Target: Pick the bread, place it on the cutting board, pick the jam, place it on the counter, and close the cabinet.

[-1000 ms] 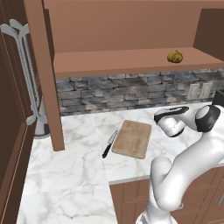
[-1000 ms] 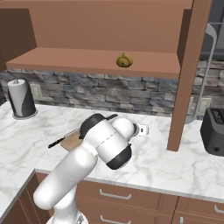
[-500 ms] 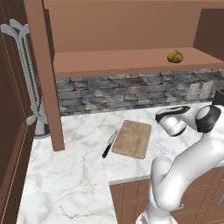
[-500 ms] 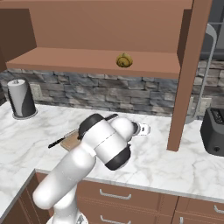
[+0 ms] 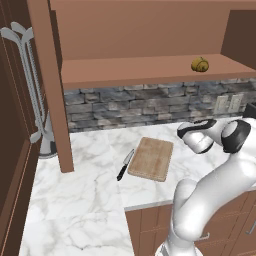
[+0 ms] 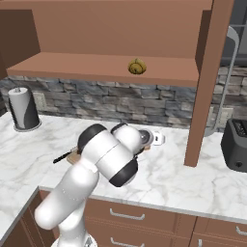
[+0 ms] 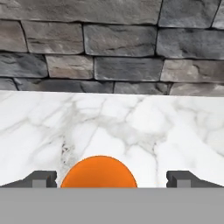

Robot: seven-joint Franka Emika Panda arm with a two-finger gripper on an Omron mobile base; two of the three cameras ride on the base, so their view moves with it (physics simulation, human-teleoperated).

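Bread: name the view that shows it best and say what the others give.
Left base view: the bread sits unobstructed on the cabinet shelf, creases visible. The right base view shows it equally clear, slightly larger.

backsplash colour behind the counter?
Grey rough stone blocks, mixed light and dark; clearest in the hand view.

Two rear base views sharing counter (image 5: pixel 90 200), close hand view facing backsplash (image 7: pixel 113 43)

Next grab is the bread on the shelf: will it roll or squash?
The bread looks roundish and knobbly, so a nudge may roll it along the cabinet shelf. Its creased crust suggests some give under the fingers; probably light.
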